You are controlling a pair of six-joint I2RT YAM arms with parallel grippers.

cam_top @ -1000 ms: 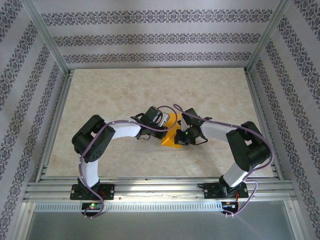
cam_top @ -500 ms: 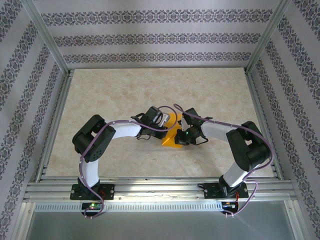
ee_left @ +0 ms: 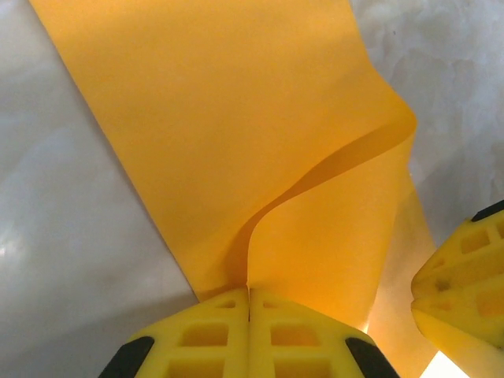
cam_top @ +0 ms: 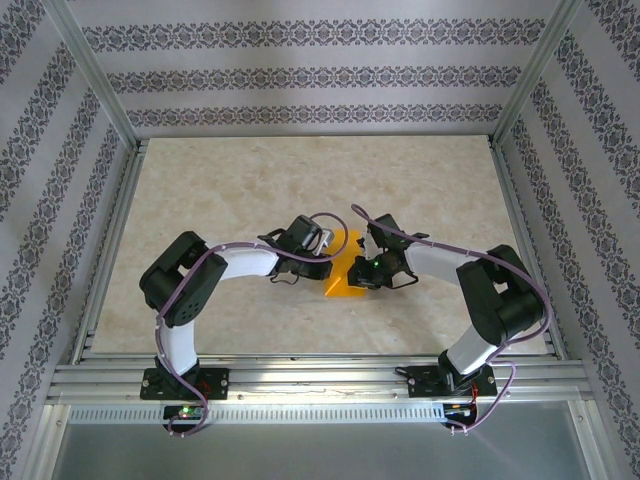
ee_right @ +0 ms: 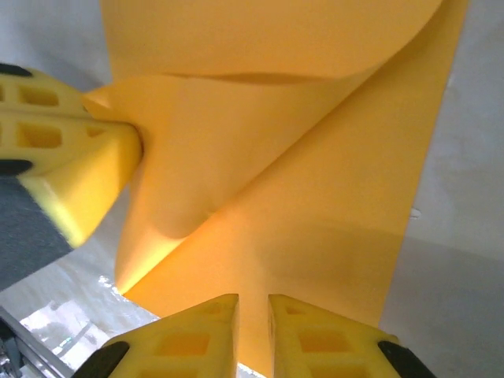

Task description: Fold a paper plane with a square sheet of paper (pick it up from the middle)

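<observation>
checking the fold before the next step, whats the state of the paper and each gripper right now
square sheet of paper: partly folded, one flap lifted in a curve, not creased flat
left gripper: shut on the square sheet of paper, pinching the lifted flap's edge
right gripper: open a little, a narrow gap between its jaws with the sheet's edge in it

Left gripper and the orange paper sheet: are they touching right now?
Touching. In the left wrist view, the left gripper has its fingers pressed together, and the edge of the orange paper sheet is pinched in the seam between them.
</observation>
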